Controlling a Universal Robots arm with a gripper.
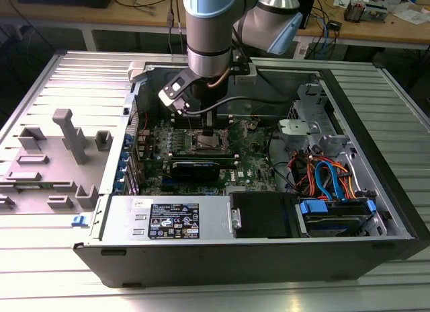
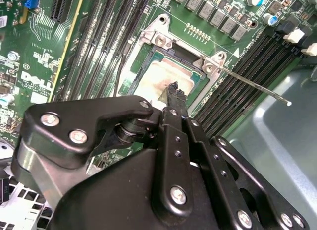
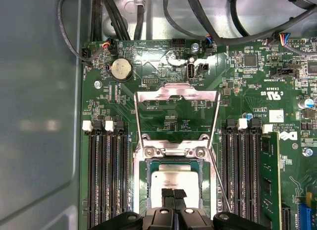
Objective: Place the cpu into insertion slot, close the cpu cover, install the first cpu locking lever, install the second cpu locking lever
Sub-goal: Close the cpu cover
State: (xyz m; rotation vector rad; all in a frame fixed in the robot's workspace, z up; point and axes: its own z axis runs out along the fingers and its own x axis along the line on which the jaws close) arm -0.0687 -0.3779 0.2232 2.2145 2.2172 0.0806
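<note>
Cpu point(image 3: 171, 178) lies in insertion slot point(image 3: 173, 163), cpu cover point(image 3: 176, 92) open

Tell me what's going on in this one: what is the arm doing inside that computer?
A single robot arm reaches into an open computer case, with its gripper poised just above the insertion slot. The cpu already lies in the slot, silver top up. The fingers are closed together and appear to hold nothing. The cpu cover is swung open, and a thin locking lever sticks out unlatched over the memory slots.
</note>
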